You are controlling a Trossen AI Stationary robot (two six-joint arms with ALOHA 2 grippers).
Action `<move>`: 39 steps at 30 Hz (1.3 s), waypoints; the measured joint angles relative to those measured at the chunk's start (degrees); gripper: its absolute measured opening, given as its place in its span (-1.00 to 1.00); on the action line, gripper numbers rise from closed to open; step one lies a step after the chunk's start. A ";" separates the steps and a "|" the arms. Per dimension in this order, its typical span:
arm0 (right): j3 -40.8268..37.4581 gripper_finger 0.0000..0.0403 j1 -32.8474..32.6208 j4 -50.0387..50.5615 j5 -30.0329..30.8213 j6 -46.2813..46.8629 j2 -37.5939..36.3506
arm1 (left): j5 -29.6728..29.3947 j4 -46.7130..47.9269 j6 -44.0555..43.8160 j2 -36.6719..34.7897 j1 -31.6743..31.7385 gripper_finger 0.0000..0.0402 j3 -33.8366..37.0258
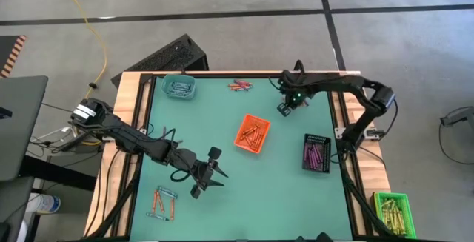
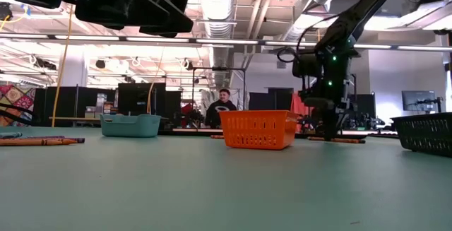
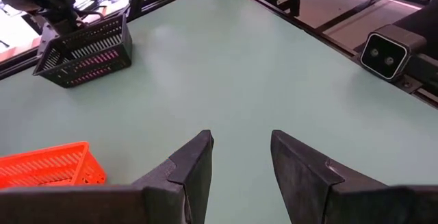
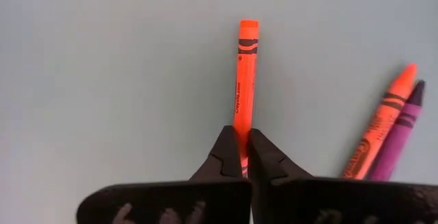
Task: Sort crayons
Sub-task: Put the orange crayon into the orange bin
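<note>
The right gripper (image 4: 243,157) pinches 1 orange crayon (image 4: 245,80) lying on the green table (image 1: 281,190) near its far edge, beside 2 loose crayons (image 4: 387,131), between the orange basket (image 1: 252,133) and the table's back edge, while the left gripper (image 3: 241,172) hovers spread and empty over bare mat.

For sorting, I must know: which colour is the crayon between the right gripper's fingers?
Orange-red crayon, clearest in the right wrist view.

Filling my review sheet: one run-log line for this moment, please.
right gripper: shut on orange crayon, on table | left gripper: open, empty, above table | orange tray: mid-table
</note>
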State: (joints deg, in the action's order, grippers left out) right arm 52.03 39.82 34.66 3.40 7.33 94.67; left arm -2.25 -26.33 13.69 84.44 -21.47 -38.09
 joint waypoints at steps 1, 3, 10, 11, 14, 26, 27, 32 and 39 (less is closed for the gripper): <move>0.00 -0.99 -0.46 0.06 -0.03 -0.27 -0.61 | -0.01 0.00 0.00 0.00 0.00 -0.31 0.00; 0.00 -0.99 -1.58 0.02 0.00 -0.52 -1.84 | -0.09 -0.02 0.00 0.00 0.00 -0.31 0.00; 0.02 -1.00 -6.91 -0.13 0.19 -4.41 -7.08 | -1.45 -0.03 0.00 0.00 0.00 -0.31 0.00; 0.02 -1.00 -7.92 -0.35 0.20 -5.23 -7.85 | -1.45 -0.04 0.00 0.00 0.02 -0.31 0.00; 0.02 -1.00 -11.07 -1.73 0.35 -7.43 -9.86 | -1.61 -0.07 0.00 0.00 0.02 -0.31 0.00; 0.04 -1.00 -25.58 -14.77 0.39 -21.31 -12.04 | -2.68 -0.15 0.00 0.00 0.02 -0.31 0.00; 0.07 -1.00 -26.61 -16.02 0.39 -22.60 -11.94 | -2.68 -0.15 0.00 0.00 0.02 -0.31 0.00; 0.09 -1.00 -30.63 -19.81 1.07 -29.80 -11.89 | -2.70 -0.15 0.00 0.00 0.02 -0.31 0.00; 0.09 -1.00 -33.34 -20.19 1.07 -38.89 -10.96 | -2.72 -0.15 0.02 0.00 0.02 -0.31 0.00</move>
State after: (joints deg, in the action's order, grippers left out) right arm 52.12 6.48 14.47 4.47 -31.56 83.71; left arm -4.97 -26.47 13.72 84.44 -21.45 -38.09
